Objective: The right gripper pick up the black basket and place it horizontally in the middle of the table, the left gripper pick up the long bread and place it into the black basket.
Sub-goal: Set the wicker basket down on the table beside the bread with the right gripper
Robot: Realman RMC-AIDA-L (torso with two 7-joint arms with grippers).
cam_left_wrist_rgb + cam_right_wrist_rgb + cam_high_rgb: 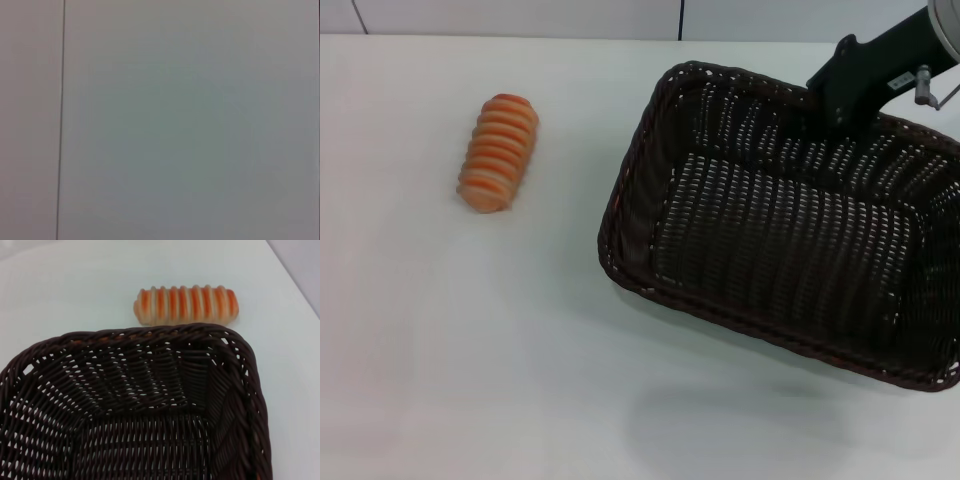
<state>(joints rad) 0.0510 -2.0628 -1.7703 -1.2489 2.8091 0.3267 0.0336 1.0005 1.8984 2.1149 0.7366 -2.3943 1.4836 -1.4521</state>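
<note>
The right gripper (848, 98), clamped on the black basket's (790, 240) far rim, held it tilted above the table (470, 350), needing level lowering; long bread (499, 152) waited.

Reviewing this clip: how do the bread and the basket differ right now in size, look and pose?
The bread is small, the basket far bigger. The bread is orange-tan with pale ridges; the basket is dark open-weave wicker. The bread lies flat on the table at the left, untouched; the basket is on the right with the right end effector at its far rim and appears tilted, its shadow offset. Both are oblong, and they stay apart.
</note>
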